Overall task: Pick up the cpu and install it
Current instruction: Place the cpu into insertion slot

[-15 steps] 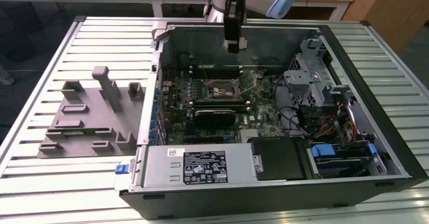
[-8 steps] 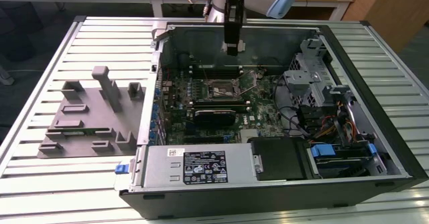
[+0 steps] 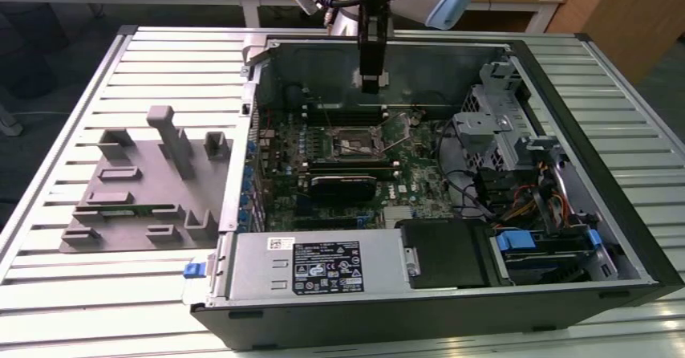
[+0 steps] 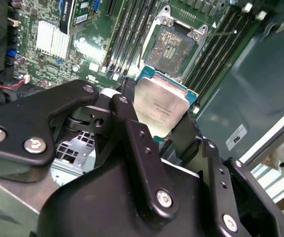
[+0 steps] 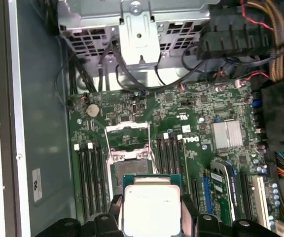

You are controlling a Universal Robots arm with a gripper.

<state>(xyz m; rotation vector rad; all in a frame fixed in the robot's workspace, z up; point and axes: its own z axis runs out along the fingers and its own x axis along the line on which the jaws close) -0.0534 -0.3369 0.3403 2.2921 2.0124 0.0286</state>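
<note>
The gripper (image 3: pixel 371 82) hangs inside the open computer case (image 3: pixel 428 61), closed onto the cpu (image 5: pixel 151 211) and pinching two opposite edges, with the silvery top facing both wrist views. The chip rides in the air above the motherboard, just short of the open socket (image 5: pixel 130 165). Best handling here, I'd say: keep it level, squared to the socket frame, with no sideways drag across the pins.

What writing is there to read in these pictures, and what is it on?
Only "DELL" on the motherboard reads clearly enough to quote.
Print on the cpu, held in the gripper: too blurred.
Power supply label: too small.
Case wall sticker: too small.
</note>
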